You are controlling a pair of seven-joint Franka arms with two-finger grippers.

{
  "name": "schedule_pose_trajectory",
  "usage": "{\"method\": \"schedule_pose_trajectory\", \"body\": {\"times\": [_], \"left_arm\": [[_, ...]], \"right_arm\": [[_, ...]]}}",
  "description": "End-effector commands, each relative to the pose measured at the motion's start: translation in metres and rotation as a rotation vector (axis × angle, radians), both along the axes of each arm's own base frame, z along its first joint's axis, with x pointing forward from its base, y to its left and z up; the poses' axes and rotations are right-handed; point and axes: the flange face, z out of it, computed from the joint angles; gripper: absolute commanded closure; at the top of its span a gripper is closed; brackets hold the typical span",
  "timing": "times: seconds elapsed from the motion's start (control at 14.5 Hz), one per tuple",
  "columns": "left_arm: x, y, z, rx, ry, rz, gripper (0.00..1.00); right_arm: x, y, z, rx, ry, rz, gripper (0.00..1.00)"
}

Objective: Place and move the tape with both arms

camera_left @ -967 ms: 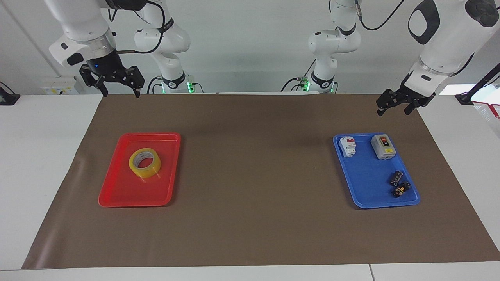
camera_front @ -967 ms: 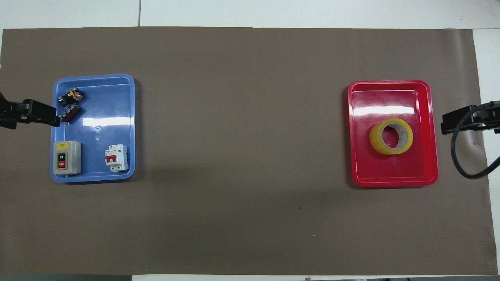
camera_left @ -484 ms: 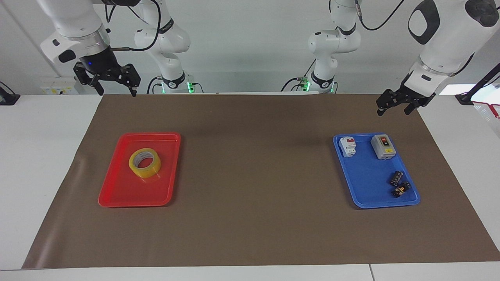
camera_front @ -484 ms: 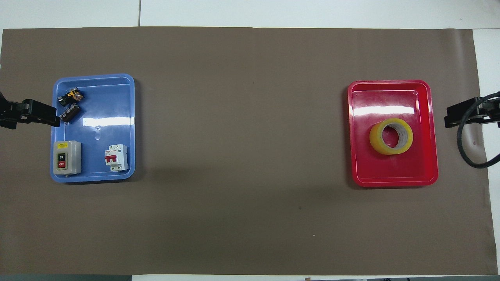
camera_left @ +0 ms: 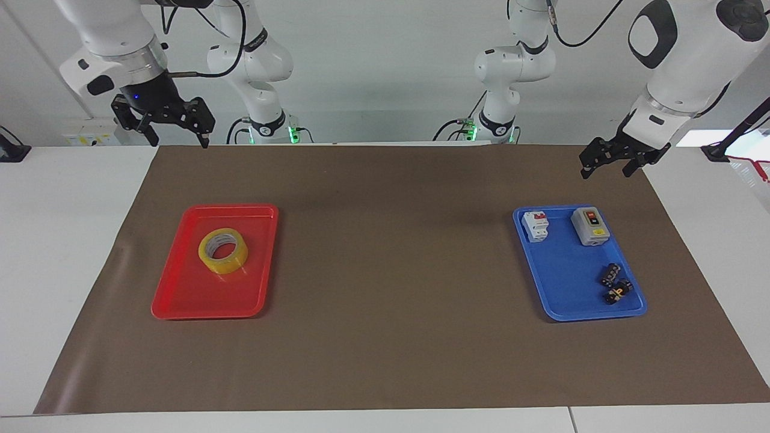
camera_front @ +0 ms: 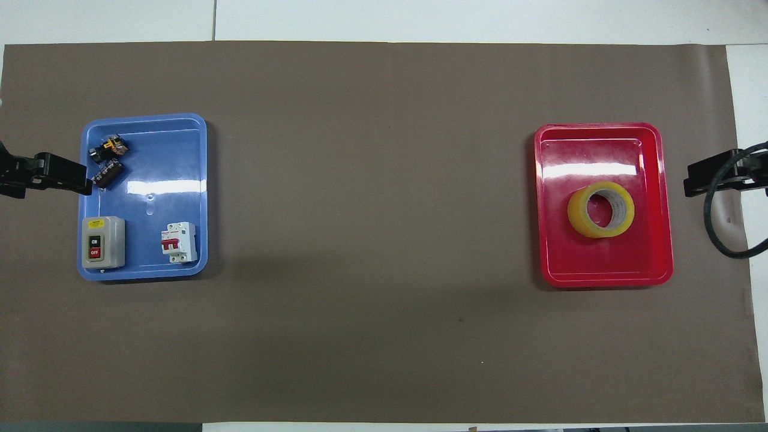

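The tape [camera_left: 223, 250] lay flat in the red tray [camera_left: 180, 297], unobstructed. The right gripper [camera_left: 177, 131] was held spread wide above the mat's [camera_left: 391, 300] edge; the left gripper [camera_left: 606, 161], near the blue tray [camera_left: 565, 300], seemed spread too.

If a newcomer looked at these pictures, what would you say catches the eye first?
Two bright trays stand out on the brown mat: a red tray toward the right arm's end, with the yellow tape lying flat in it, and a blue tray toward the left arm's end, holding a grey switch box, a white breaker and small dark parts. The right tool and left tool hang open and empty, apart from both trays.
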Motion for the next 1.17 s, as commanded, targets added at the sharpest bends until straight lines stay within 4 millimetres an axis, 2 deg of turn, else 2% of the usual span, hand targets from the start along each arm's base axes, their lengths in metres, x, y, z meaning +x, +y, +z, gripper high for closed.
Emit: {"method": "schedule_pose_trajectory", "body": {"times": [0.0, 1.11], "left_arm": [[-0.0085, 0.0016, 0.0029, -0.024, -0.001, 0.004, 0.0], [-0.0085, 0.0008, 0.0029, -0.023, -0.001, 0.003, 0.0]], "right_arm": [[-0.0049, -0.001, -0.0025, 0.013, 0.012, 0.004, 0.0], [-0.0031, -0.0025, -0.0033, 0.013, 0.001, 0.001, 0.0]]}}
